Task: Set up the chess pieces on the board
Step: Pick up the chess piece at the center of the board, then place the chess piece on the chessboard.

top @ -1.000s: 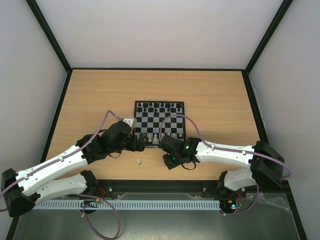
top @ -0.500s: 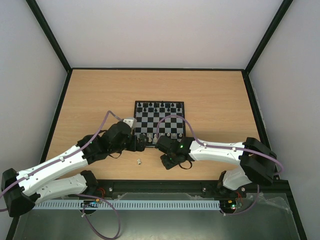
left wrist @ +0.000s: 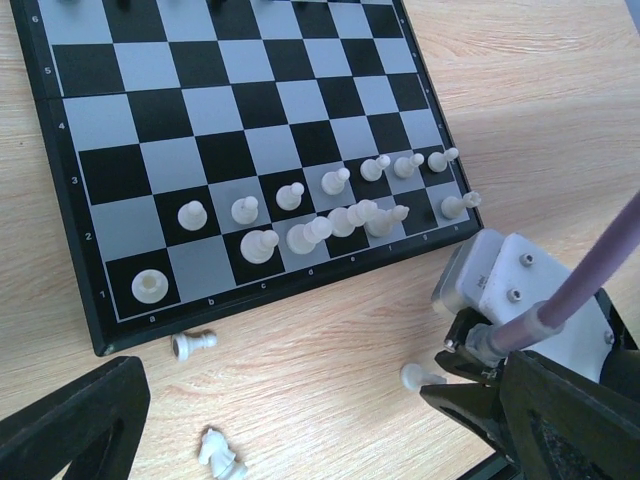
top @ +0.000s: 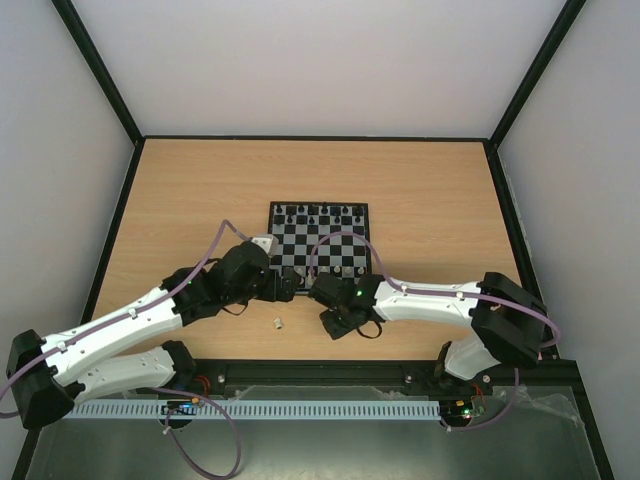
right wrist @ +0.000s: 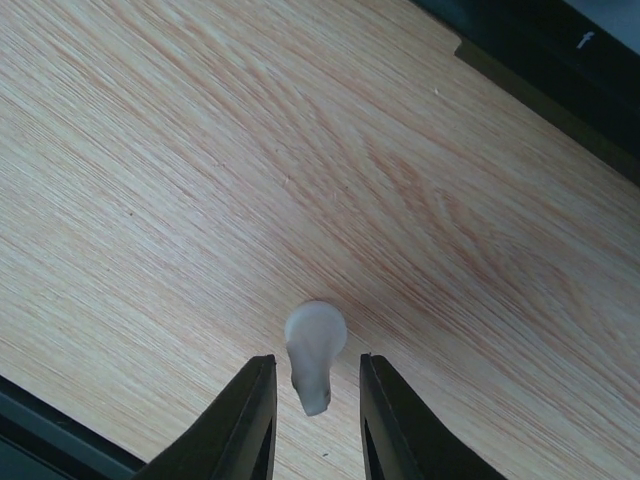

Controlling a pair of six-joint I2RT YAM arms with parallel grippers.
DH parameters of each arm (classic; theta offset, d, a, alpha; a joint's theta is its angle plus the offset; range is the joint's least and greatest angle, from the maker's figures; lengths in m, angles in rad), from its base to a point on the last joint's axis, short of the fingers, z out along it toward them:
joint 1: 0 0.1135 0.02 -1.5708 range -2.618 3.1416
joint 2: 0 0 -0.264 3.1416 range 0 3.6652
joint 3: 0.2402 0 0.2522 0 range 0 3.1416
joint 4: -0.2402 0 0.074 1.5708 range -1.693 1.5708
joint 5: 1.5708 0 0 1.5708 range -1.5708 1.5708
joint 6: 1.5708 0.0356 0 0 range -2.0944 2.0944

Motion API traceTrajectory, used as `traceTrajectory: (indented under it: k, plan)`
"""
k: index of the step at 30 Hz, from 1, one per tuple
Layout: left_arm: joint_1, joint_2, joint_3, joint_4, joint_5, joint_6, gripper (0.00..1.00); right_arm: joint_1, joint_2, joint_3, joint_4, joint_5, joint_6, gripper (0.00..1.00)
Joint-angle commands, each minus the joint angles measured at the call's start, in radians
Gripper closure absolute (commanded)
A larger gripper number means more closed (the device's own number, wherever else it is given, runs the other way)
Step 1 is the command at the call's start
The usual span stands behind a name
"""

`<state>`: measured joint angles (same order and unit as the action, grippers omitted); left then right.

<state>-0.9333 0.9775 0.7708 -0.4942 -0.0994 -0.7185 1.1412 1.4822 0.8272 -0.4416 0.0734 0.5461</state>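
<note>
Left tool (top: 284, 290) is sitting wide open near the board's (left wrist: 62, 215) near-left corner, holding nothing. White chess pieces (left wrist: 290, 195) are standing in the board's two nearest rows, with a rook (left wrist: 150, 286) in the corner square. A pawn (left wrist: 193, 345) and a knight (left wrist: 220, 455) are lying on the table (left wrist: 330, 400) just off the near edge. Right tool (right wrist: 317, 362) is straddling another standing white piece (right wrist: 315, 345), jaws narrow with slight gaps showing either side, not gripping.
</note>
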Motion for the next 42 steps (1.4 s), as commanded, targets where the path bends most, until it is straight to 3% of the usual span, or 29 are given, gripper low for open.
traceTrajectory:
  k: [1, 12, 17, 24, 42]
  plan:
    - [-0.006, 0.004, -0.002, 0.02, 0.004, -0.004, 0.01, 0.008, 0.026, 0.023, -0.016, 0.016, -0.016, 0.78]
    - [-0.006, -0.026, 0.002, 0.005, -0.02, -0.012, 0.01, 0.008, 0.011, 0.035, -0.018, 0.029, -0.016, 0.91]
    - [-0.006, -0.071, 0.004, -0.018, -0.052, -0.02, 0.01, -0.007, -0.041, 0.072, -0.082, 0.078, -0.003, 0.91]
    - [-0.002, -0.111, -0.003, -0.032, -0.063, -0.019, 0.01, -0.125, -0.076, 0.156, -0.185, 0.129, -0.016, 0.91]
    - [0.025, -0.139, -0.018, -0.042, -0.053, -0.003, 0.01, -0.257, 0.068, 0.204, -0.139, 0.118, -0.072, 0.91]
